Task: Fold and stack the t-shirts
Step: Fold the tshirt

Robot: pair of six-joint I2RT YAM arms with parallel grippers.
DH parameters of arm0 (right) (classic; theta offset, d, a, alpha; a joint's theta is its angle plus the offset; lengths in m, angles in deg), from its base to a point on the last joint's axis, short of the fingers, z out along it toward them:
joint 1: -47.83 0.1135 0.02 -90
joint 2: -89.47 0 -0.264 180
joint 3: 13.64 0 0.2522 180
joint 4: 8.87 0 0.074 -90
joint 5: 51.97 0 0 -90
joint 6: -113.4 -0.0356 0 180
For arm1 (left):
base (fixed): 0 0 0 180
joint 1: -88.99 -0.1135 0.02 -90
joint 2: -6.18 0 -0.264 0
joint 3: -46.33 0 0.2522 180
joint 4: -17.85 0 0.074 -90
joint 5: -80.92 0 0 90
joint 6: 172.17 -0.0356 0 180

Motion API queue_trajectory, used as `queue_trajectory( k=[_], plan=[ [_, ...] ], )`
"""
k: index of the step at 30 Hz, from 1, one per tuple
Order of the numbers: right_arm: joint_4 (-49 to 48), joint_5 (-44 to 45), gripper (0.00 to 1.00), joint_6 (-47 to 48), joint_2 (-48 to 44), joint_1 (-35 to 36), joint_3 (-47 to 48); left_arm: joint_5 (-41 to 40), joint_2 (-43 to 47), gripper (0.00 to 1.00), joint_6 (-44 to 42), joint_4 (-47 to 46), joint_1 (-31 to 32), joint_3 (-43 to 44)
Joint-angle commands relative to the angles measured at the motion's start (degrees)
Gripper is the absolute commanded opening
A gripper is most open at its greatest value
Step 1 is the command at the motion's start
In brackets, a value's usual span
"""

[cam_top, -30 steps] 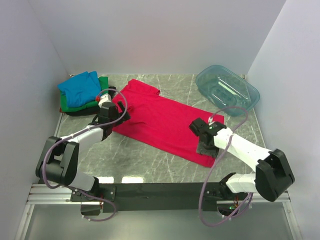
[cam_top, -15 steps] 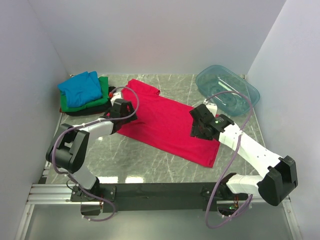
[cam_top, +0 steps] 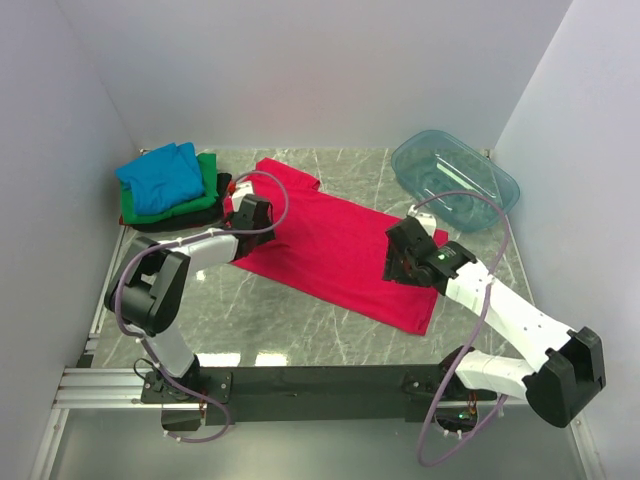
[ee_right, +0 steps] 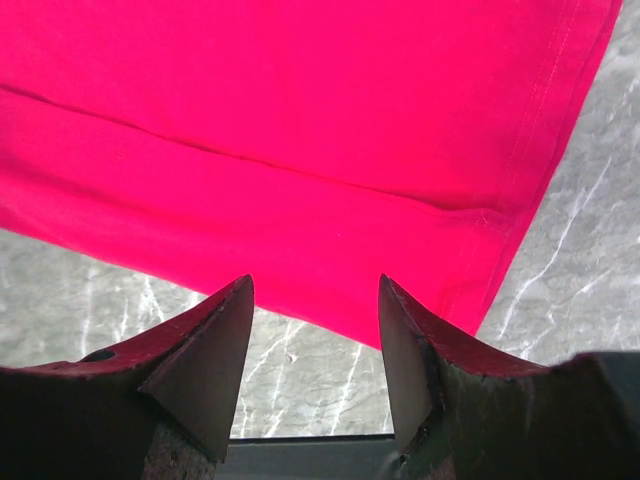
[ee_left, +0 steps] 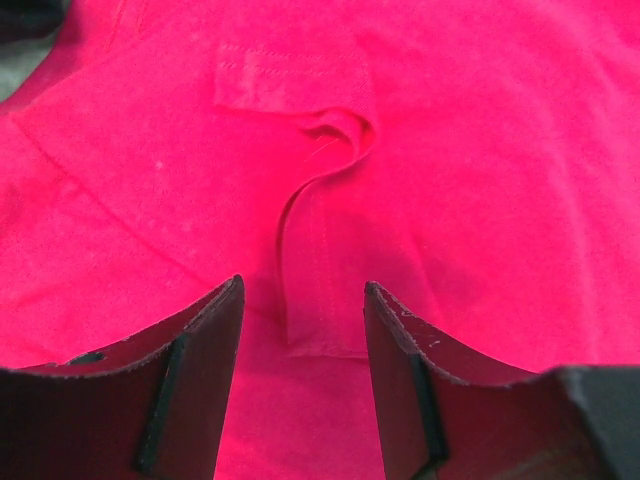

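A red-pink t-shirt (cam_top: pixel 330 245) lies spread flat on the marble table. My left gripper (cam_top: pixel 252 215) is open and empty, low over its left part. In the left wrist view the left gripper (ee_left: pixel 303 284) straddles a raised crease (ee_left: pixel 300 220) in the red cloth (ee_left: pixel 480 150). My right gripper (cam_top: pixel 404 257) is open and empty above the shirt's right end. In the right wrist view the right gripper (ee_right: pixel 315 282) hangs over the shirt's edge (ee_right: pixel 300 150). Blue (cam_top: pixel 160 175), green (cam_top: pixel 207 180) and black (cam_top: pixel 150 224) t-shirts sit folded in a stack at far left.
A clear teal plastic tub (cam_top: pixel 455 180) stands at the back right. White walls close in the table on three sides. Bare marble (ee_right: pixel 300 370) shows in front of the shirt. The arm-mount rail (cam_top: pixel 320 385) runs along the near edge.
My left gripper has moved right, over the shirt's left part. My right gripper has moved back from the shirt's near right corner, its arm stretched further.
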Motion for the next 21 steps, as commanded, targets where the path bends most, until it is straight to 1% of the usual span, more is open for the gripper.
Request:
queue_trajectory(
  k=[1,3,9,11,12,17,18,20,21],
  plan=[
    [-2.3,0.0,0.6,0.9,-1.5,0.3,-1.1,-1.7,1.0,0.57,1.1,0.4,1.0,-0.9],
    [-2.4,-0.1,0.6,0.8,-1.4,0.3,-1.4,-0.2,0.6,0.56,0.8,-0.4,1.1,-1.0],
    [-2.4,-0.5,0.6,0.5,-2.7,0.3,-2.7,-0.8,-1.3,0.52,1.1,-0.1,2.1,0.0],
    [-2.1,-0.2,0.6,0.5,-3.4,0.3,-2.9,-0.9,-1.6,0.48,1.1,-0.2,2.2,-0.1],
    [-2.1,-0.1,0.6,0.5,-3.6,0.3,-3.1,-0.9,-1.6,0.44,1.1,-0.3,2.3,-0.1],
    [-1.6,-0.1,0.6,0.2,-3.8,0.3,-2.9,-0.7,-2.0,0.34,1.0,-0.2,2.7,0.5],
    [-1.6,-0.1,0.6,0.2,-3.8,0.3,-3.0,-0.7,-2.2,0.28,1.0,0.0,2.9,0.7],
    [-1.7,0.0,0.6,0.2,-3.9,0.3,-3.0,-0.7,-2.1,0.2,1.0,0.0,3.2,1.2],
    [-1.7,-0.1,0.6,0.2,-3.8,0.3,-3.1,-0.8,-2.0,0.12,0.8,0.4,3.5,2.0]
  ],
)
